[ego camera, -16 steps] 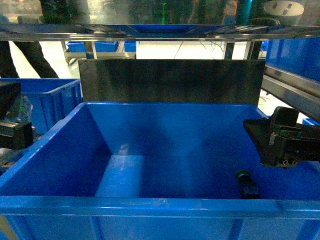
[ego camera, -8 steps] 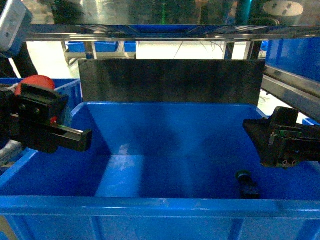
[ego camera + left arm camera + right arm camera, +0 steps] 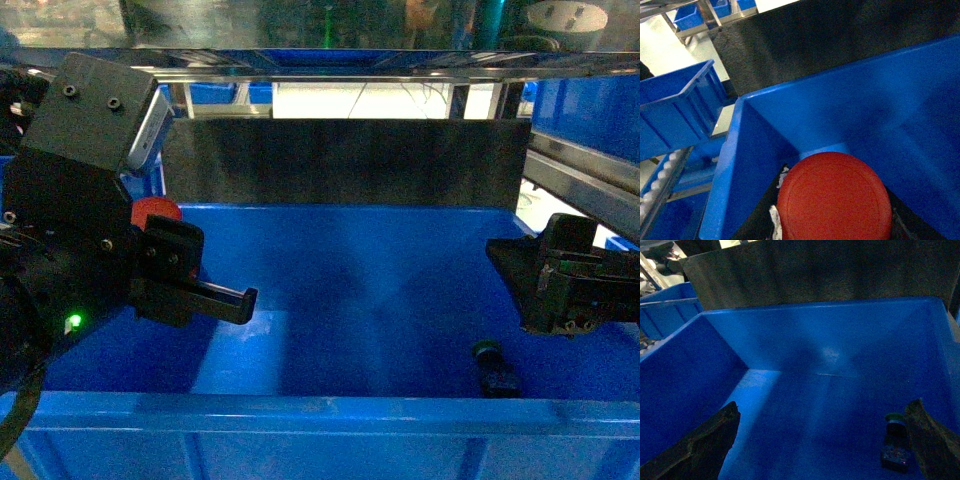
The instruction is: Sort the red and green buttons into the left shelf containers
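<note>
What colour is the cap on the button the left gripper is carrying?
Red. The button in the left gripper has a round red cap, clearest in the left wrist view.

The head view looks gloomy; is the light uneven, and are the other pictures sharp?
Head view: the deep bright-blue plastic bin is dim, bright only behind the shelf. Left wrist view: the round red button cap looms large and soft. Right wrist view: the small green-capped button sits dark and grainy.

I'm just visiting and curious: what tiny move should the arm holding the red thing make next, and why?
Probably open the left gripper: its red button already hangs over the blue bin, where a green button lies.
</note>
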Tool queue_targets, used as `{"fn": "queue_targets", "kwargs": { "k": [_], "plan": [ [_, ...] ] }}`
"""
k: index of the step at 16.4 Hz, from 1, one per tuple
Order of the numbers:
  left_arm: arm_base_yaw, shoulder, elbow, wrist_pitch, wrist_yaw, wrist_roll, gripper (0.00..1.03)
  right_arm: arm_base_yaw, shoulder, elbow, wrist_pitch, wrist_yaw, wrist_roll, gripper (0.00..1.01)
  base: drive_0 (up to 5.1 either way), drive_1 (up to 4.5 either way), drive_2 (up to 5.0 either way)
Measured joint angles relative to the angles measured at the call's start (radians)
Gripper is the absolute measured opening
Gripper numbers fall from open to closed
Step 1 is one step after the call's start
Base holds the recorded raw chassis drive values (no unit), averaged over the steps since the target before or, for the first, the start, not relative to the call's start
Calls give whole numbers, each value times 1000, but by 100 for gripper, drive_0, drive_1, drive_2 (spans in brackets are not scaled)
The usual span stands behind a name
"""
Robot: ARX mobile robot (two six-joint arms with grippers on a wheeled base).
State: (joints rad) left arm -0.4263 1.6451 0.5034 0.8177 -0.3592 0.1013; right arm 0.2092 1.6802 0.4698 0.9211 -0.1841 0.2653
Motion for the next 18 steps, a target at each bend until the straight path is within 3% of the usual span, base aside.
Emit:
{"fn": "queue_targets", "kwargs": {
  "k": [6, 12, 18],
  "plan": [
    [11, 119, 41, 46, 3, -19, 30, 0, 0, 0, 0, 0, 0, 98, 0, 0, 0],
    [22, 174, 80, 40, 74, -27, 30, 0, 0, 0, 0, 0, 0, 98, 0, 0, 0],
    [16, 174, 91, 47, 94, -41, 95, 0, 0, 0, 0, 0, 0, 98, 0, 0, 0]
  ]
}}
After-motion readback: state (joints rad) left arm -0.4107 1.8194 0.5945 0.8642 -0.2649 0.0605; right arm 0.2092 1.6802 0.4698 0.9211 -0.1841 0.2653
